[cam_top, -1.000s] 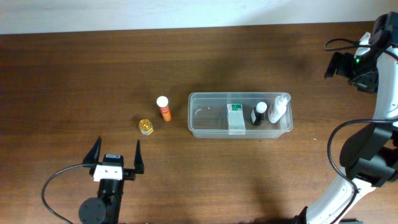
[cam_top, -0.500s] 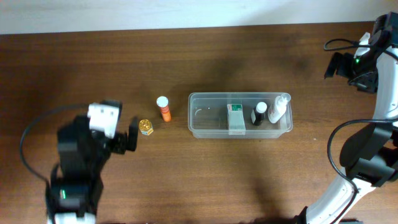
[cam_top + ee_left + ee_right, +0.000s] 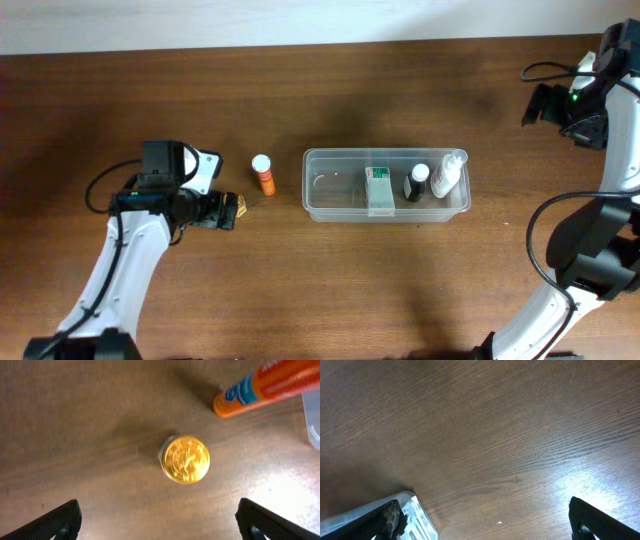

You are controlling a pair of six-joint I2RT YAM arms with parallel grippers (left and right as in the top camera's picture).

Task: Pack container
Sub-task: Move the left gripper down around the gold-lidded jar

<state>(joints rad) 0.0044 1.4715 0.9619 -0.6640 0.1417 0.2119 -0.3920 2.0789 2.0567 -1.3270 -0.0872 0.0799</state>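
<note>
The clear plastic container (image 3: 332, 186) lies at mid table and holds a white-and-green box (image 3: 378, 190), a dark bottle (image 3: 416, 184) and a white spray bottle (image 3: 450, 172). Left of it stand an orange tube with a white cap (image 3: 263, 175) and a small gold-lidded jar (image 3: 236, 204). My left gripper (image 3: 222, 210) is open and empty, hovering just left of the jar. In the left wrist view the jar (image 3: 186, 459) sits ahead of the wide-open fingers (image 3: 160, 522), with the orange tube (image 3: 270, 384) beyond. My right gripper (image 3: 540, 104) is open and empty at the far right.
The container's edge (image 3: 313, 425) shows at the right of the left wrist view. The right wrist view shows bare wood between open fingers (image 3: 490, 522) and a pale printed corner (image 3: 416, 519) at the lower left; I cannot tell what it is.
My left arm has swung up from the table's front edge and to the right, bringing its open gripper to the gold-lidded jar. The right arm has not moved.
</note>
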